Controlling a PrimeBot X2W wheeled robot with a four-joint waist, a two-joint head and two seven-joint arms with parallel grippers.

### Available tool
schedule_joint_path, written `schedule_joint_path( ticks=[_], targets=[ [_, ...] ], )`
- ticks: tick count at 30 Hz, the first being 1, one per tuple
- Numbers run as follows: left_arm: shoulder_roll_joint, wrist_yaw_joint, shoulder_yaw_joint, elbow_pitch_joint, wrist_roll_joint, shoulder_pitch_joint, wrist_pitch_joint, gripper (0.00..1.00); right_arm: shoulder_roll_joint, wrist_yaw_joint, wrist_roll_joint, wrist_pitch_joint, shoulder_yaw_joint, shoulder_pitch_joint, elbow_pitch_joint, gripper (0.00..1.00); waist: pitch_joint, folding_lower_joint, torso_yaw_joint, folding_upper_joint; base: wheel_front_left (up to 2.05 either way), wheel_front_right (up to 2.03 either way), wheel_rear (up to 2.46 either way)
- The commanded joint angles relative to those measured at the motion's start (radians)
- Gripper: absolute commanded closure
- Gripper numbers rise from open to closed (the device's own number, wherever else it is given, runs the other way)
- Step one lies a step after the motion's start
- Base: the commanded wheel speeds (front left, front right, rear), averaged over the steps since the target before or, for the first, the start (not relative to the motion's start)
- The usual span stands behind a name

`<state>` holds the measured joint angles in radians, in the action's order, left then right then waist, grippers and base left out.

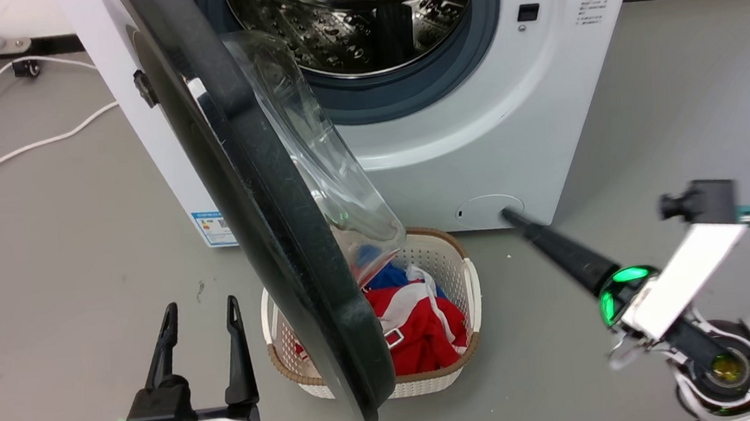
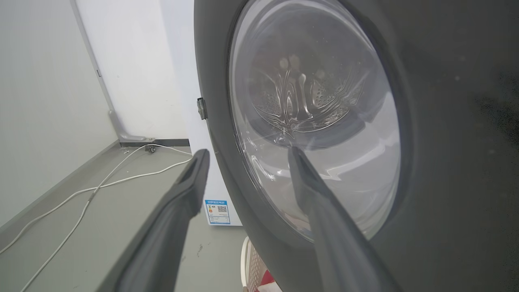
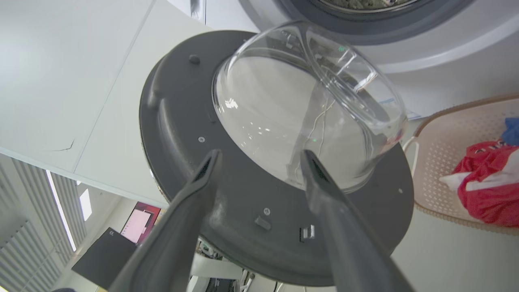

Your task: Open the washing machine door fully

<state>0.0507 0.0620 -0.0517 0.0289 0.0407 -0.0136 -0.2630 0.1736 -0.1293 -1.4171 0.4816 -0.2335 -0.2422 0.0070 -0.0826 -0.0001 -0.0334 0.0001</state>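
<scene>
The washing machine door (image 1: 257,201) stands roughly half swung out from the washing machine (image 1: 479,152), over the laundry basket (image 1: 465,277); the remaining swing looks undone. The left gripper (image 1: 200,306) is spread and empty beside its outer face, and the right gripper (image 3: 260,156) is spread too

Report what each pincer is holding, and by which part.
Nothing is held. The left pincer and the right pincer are both open, each clear of the washing machine door.

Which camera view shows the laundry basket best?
The head view: the basket stands before the machine, partly behind the door. The right wrist view shows one side; the left wrist view, a sliver.
</scene>
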Motion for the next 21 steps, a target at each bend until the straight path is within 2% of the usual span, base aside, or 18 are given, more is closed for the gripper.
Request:
schedule_joint_path(
  ticks=[1, 6, 12, 16, 21],
  targets=[
    [-0.001, 0.002, 0.006, -0.001, 0.002, -0.01, -0.003, 0.0, 0.01, -0.003, 0.033, -0.037, 0.008, 0.012, -0.013, 0.0, 0.009, 0.0001, 0.006, -0.0001, 0.0, 0.0, 0.0],
    [-0.001, -0.001, 0.016, -0.006, 0.001, -0.028, -0.003, 0.0, 0.06, -0.003, 0.261, -0.324, 0.017, 0.033, -0.063, 0.0, 0.025, 0.0001, 0.014, -0.0001, 0.0, 0.0, 0.0],
    [-0.001, -0.001, 0.03, -0.007, 0.002, -0.054, -0.003, 0.0, 0.131, -0.003, 0.551, -0.655, -0.033, 0.059, -0.066, 0.0, 0.053, 0.0001, 0.026, -0.0001, 0.0, 0.0, 0.0],
    [-0.001, 0.0, 0.034, -0.007, 0.005, -0.069, -0.003, 0.0, 0.131, -0.002, 0.727, -0.736, -0.008, 0.084, -0.059, 0.0, 0.07, 0.0001, 0.031, -0.0001, 0.0, 0.0, 0.0],
    [-0.001, 0.002, 0.038, -0.01, 0.007, -0.081, -0.003, 0.0, 0.066, -0.001, 0.954, -0.746, 0.088, 0.141, -0.094, 0.0, 0.079, 0.0001, 0.035, -0.0001, 0.0, 0.0, 0.0]
  ],
)
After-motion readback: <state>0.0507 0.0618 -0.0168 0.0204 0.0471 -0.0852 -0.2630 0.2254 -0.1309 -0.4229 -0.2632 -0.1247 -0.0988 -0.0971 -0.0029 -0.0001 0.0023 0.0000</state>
